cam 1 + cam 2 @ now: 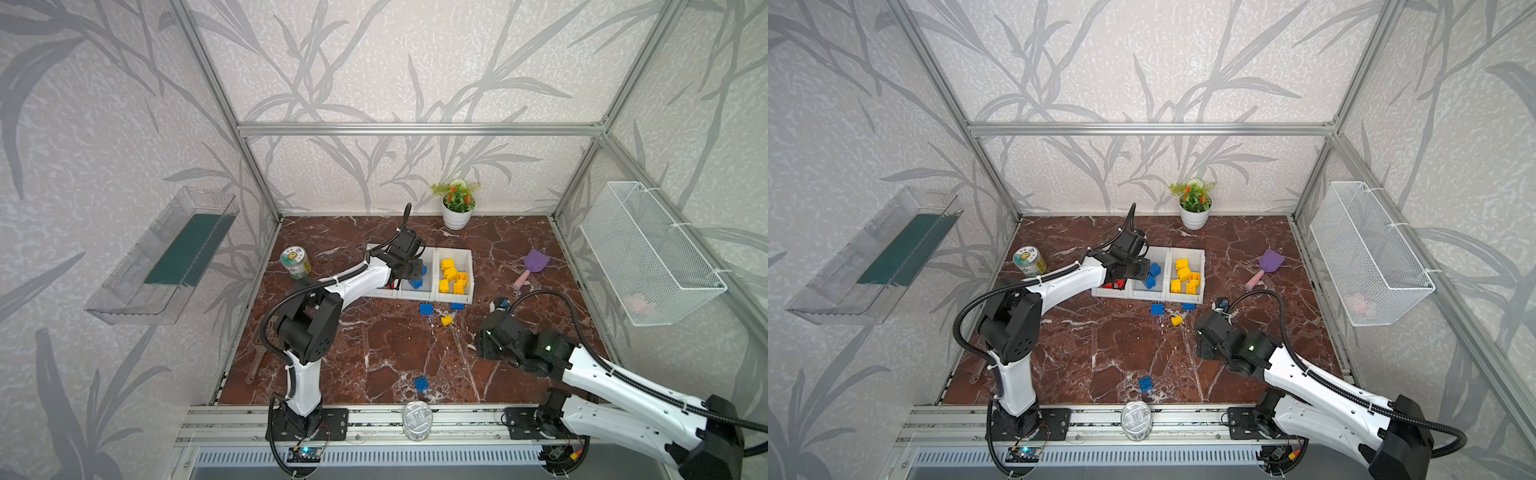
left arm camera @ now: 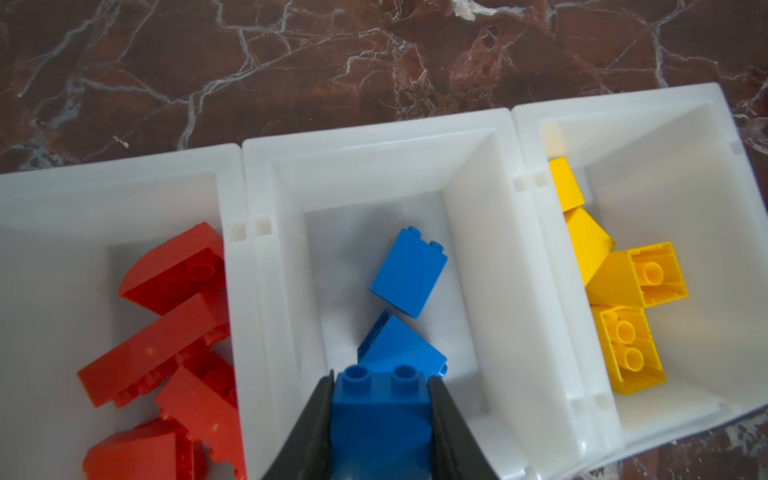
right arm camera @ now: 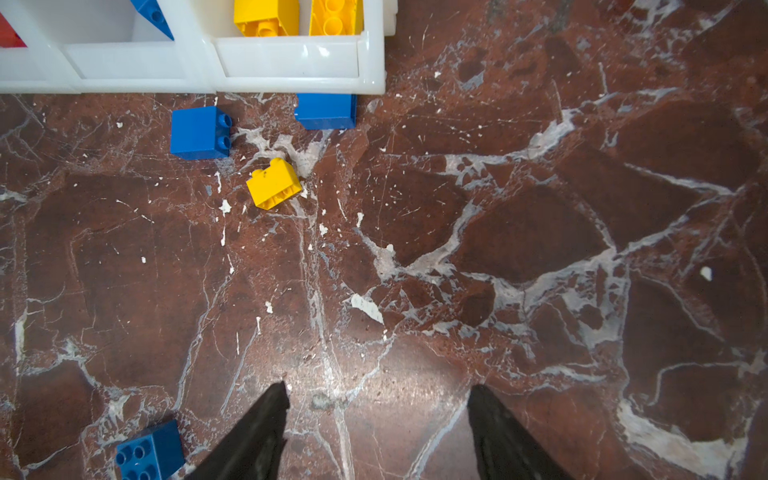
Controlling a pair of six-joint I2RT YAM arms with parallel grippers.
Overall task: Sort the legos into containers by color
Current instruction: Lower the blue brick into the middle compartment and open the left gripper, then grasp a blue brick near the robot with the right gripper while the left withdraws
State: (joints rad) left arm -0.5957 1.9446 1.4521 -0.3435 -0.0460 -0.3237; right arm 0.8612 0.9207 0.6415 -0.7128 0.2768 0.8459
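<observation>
Three joined white containers (image 1: 455,298) (image 2: 374,137) stand mid-table. Red legos (image 2: 166,332) fill the left one, two blue (image 2: 409,272) lie in the middle one, and yellow (image 2: 623,282) sit in the right one. My left gripper (image 2: 380,380) (image 1: 415,270) hangs over the middle container, shut on a blue lego (image 2: 380,415), studs forward. My right gripper (image 3: 378,390) (image 1: 482,347) is open above bare table. In front of the containers lie two blue legos (image 3: 199,133) (image 3: 326,110) and a yellow one (image 3: 274,183). Another blue one (image 3: 149,451) (image 1: 421,383) lies near the front edge.
A jar (image 1: 295,262) lies left of the containers, a potted plant (image 1: 457,208) behind them, and a purple scoop (image 1: 534,266) to their right. A metal can (image 1: 417,419) rests on the front rail. A wire basket (image 1: 652,253) and a clear tray (image 1: 166,257) hang on the walls.
</observation>
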